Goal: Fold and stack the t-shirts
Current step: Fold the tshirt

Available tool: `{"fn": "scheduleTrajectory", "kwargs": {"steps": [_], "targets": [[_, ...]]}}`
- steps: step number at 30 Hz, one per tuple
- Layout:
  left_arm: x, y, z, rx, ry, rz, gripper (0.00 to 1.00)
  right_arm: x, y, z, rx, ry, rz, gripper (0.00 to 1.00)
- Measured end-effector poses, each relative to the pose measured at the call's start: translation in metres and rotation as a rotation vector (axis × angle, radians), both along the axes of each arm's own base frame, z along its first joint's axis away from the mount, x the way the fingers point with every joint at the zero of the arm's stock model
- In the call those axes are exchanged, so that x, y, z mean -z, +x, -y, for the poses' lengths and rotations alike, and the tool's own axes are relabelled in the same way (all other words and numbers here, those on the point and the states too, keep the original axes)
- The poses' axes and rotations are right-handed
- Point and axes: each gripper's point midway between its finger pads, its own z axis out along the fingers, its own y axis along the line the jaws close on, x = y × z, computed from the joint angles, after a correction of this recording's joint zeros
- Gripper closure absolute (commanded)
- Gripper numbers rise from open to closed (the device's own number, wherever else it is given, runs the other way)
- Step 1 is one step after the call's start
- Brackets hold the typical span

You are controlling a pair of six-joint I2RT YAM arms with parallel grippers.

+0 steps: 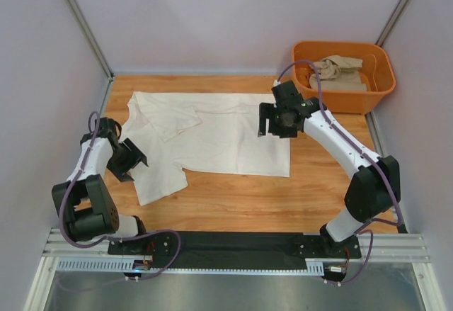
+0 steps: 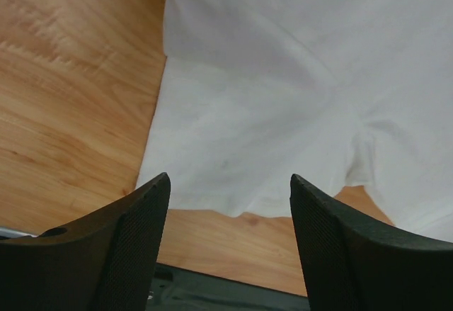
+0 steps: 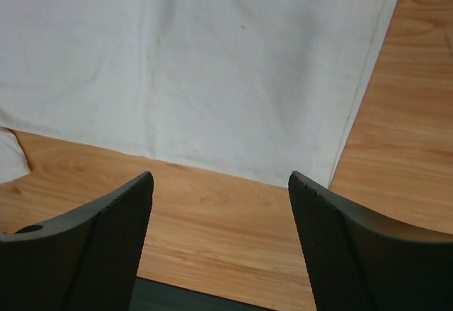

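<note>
The cream-white t-shirt (image 1: pixel 212 137) lies spread flat on the wooden table, with one sleeve folded onto its body at the upper left. The sandy beige t-shirt (image 1: pixel 342 72) is crumpled inside the orange tub (image 1: pixel 345 98). My left gripper (image 1: pixel 129 159) is open and empty, above the shirt's lower-left sleeve (image 2: pixel 269 112). My right gripper (image 1: pixel 273 121) is open and empty, above the shirt's right part near the hem (image 3: pixel 212 63). Neither gripper touches fabric.
The orange tub stands at the table's back right corner. Grey walls close in the left, back and right. A black rail (image 1: pixel 233 244) and metal frame run along the near edge. Bare wood (image 1: pixel 241 198) shows in front of the shirt.
</note>
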Motion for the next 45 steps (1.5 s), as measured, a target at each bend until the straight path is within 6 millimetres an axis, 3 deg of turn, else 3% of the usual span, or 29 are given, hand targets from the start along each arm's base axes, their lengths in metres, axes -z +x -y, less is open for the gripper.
{"fn": "scheduleTrajectory", "kwargs": {"steps": [4, 7, 11, 15, 18, 19, 20, 22, 24, 27, 31, 36, 45], "targets": [[0.018, -0.014, 0.0, -0.01, 0.0, -0.082, 0.27, 0.041, -0.028, 0.008, -0.012, -0.017, -0.116, 0.21], [0.023, -0.019, -0.001, -0.024, 0.007, -0.102, 0.29, 0.06, -0.043, 0.017, 0.004, -0.017, -0.188, 0.21], [0.033, -0.023, -0.004, -0.037, 0.02, -0.139, 0.29, 0.066, -0.05, 0.033, 0.057, 0.007, -0.212, 0.22], [0.056, -0.028, -0.009, -0.05, 0.011, -0.223, 0.32, 0.063, -0.048, 0.046, 0.119, 0.029, -0.209, 0.22], [0.06, -0.033, -0.012, -0.072, -0.008, -0.26, 0.49, 0.069, -0.05, 0.056, 0.159, 0.029, -0.222, 0.23], [0.06, -0.034, -0.013, -0.075, -0.01, -0.264, 0.66, 0.074, -0.052, 0.06, 0.175, 0.027, -0.231, 0.28], [0.06, -0.035, -0.014, -0.082, -0.013, -0.264, 0.78, 0.078, -0.055, 0.063, 0.187, 0.022, -0.244, 0.31], [0.06, -0.033, -0.013, -0.073, -0.023, -0.254, 0.94, 0.091, -0.062, 0.071, 0.233, 0.019, -0.274, 0.39], [0.059, -0.032, -0.013, -0.06, -0.026, -0.245, 1.0, 0.102, -0.069, 0.077, 0.274, 0.012, -0.301, 0.44], [0.058, -0.032, -0.012, -0.048, -0.024, -0.227, 1.0, 0.114, -0.076, 0.084, 0.34, 0.015, -0.333, 0.64], [0.056, -0.038, -0.008, -0.043, -0.024, -0.182, 1.0, 0.124, -0.084, 0.079, 0.422, 0.072, -0.37, 0.59], [0.046, -0.038, -0.002, -0.041, -0.04, -0.124, 1.0, 0.135, -0.11, 0.077, 0.492, 0.12, -0.418, 0.56], [0.027, -0.034, 0.0, -0.066, -0.032, -0.045, 1.0, 0.146, -0.097, 0.067, 0.556, 0.187, -0.426, 0.59]]}}
